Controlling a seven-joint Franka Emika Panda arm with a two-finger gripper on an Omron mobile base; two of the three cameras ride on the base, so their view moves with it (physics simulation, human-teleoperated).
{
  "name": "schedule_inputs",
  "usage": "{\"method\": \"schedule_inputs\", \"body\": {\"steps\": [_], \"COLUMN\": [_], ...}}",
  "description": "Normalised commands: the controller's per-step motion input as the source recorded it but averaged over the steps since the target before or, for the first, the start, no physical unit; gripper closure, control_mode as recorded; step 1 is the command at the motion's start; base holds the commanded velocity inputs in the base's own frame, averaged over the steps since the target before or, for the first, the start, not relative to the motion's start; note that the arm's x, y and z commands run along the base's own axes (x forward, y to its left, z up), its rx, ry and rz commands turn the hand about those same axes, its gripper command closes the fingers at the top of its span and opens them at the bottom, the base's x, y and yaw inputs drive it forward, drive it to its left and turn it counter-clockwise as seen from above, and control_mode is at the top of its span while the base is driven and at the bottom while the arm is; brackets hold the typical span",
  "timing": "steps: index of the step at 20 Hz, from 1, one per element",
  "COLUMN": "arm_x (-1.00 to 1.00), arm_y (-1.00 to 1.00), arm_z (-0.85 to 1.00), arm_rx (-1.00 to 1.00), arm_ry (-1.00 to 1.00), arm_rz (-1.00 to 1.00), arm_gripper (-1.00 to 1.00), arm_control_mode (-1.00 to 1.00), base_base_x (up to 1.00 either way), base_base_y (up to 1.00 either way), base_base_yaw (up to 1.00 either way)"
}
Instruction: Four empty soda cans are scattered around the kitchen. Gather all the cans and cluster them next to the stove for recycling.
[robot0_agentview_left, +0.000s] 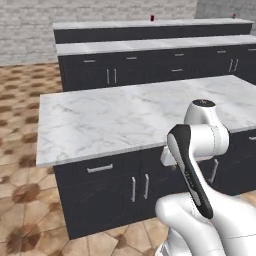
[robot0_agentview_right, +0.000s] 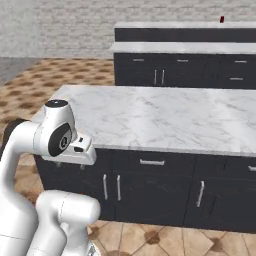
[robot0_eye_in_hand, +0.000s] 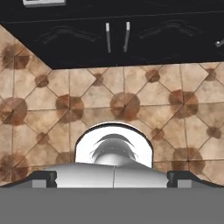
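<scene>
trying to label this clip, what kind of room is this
Likely a kitchen: a marble-topped island over dark cabinets, further counters behind, and a small red can on the far one.

A big white marble island counter (robot0_agentview_left: 100, 120) sits on dark cabinets (robot0_agentview_left: 110, 192). Brown patterned floor tiles (robot0_eye_in_hand: 131, 100) lie below.

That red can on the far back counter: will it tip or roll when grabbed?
The red can stands upright and looks small and slim, so it probably tips easily if nudged. Once on its side it would likely roll. It is too distant to judge dents.
</scene>
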Motion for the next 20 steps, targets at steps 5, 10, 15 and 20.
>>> {"method": "schedule_inputs", "body": {"steps": [5, 10, 15, 20], "arm_x": [0.0, 0.0, 0.0, 0.0], "arm_y": [0.0, 0.0, 0.0, 0.0], "arm_z": [0.0, 0.0, 0.0, 0.0], "arm_rx": [0.0, 0.0, 0.0, 0.0], "arm_ry": [0.0, 0.0, 0.0, 0.0], "arm_rz": [0.0, 0.0, 0.0, 0.0], "arm_gripper": [-1.0, -1.0, -1.0, -1.0], "arm_control_mode": [1.0, 1.0, 1.0, 1.0], "base_base_x": [0.03, 0.0, -0.27, -0.39], "base_base_y": [-0.42, -0.33, 0.35, 0.98], "base_base_yaw": [-0.37, -0.32, -0.15, -0.05]}}
